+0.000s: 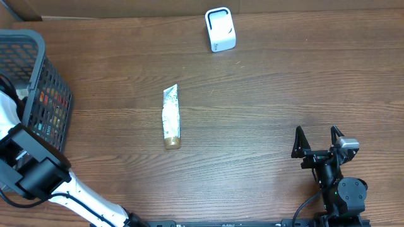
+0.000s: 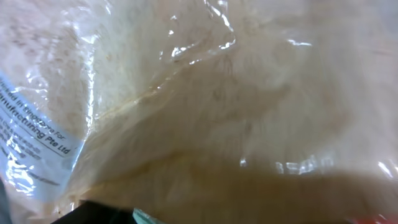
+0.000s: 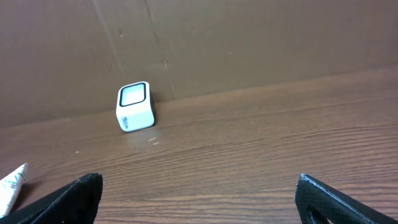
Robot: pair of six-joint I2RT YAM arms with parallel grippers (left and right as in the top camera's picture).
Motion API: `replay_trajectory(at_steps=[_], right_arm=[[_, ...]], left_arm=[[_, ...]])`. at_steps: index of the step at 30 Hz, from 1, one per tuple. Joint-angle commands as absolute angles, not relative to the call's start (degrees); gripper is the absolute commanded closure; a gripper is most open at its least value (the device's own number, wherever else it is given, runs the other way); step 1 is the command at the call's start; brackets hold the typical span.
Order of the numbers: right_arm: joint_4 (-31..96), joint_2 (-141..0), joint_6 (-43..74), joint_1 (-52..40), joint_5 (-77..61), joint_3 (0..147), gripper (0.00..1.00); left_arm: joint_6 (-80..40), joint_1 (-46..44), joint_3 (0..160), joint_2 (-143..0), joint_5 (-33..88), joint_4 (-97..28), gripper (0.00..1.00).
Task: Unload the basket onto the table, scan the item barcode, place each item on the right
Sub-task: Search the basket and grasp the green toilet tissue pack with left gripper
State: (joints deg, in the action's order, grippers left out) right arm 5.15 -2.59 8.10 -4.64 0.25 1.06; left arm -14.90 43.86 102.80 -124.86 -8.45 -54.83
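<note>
A white barcode scanner (image 1: 220, 29) stands at the far middle of the table, its window facing forward in the right wrist view (image 3: 135, 106). A white tube with a gold cap (image 1: 171, 118) lies flat mid-table; its tip (image 3: 12, 186) shows in the right wrist view. My left arm (image 1: 38, 180) reaches into the black basket (image 1: 38, 94), where its gripper is hidden. A clear-wrapped beige packet (image 2: 217, 106) with a white printed label (image 2: 31, 143) fills the left wrist view, pressed close to the camera. My right gripper (image 1: 317, 135) (image 3: 199, 186) stands open and empty at the near right.
The black wire basket sits at the table's left edge with coloured goods inside. A brown cardboard wall (image 3: 249, 43) runs along the back behind the scanner. Bare wood lies between the tube and my right gripper.
</note>
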Motion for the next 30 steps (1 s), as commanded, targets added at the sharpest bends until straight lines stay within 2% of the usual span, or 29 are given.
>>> replay_trajectory(at_steps=[1,3,4,6,7,15,24,30], right_arm=[[4.8,-2.5,7.9,-4.9,0.4,0.4,0.0],[4.8,-2.5,7.9,-4.9,0.4,0.4,0.0],[4.8,-2.5,7.9,-4.9,0.4,0.4,0.0],[4.8,-2.5,7.9,-4.9,0.4,0.4,0.0],[4.8,-2.5,7.9,-4.9,0.4,0.4,0.0],[4.8,-2.5,7.9,-4.9,0.4,0.4,0.0],[4.8,-2.5,7.9,-4.9,0.4,0.4,0.0],[4.8,-2.5,7.9,-4.9,0.4,0.4,0.0]], left_arm=[[-14.6,43.9,99.3,-126.3,-11.0,-53.6,0.42],[-13.9,43.9,99.2,-126.3,-11.0,-53.5,0.49],[-13.4,43.9,99.3,-126.3,-11.0,-53.6,0.56],[-12.3,43.9,99.3,-126.3,-11.0,-53.7,0.88],[-12.2,43.9,99.3,-126.3,-11.0,-54.0,0.96],[-12.4,43.8,105.2,-124.9,-10.3,-60.7,0.96],[-12.4,43.8,127.4,-118.9,5.5,-72.5,0.96],[-12.4,43.8,134.3,-113.6,11.9,-76.3,0.96]])
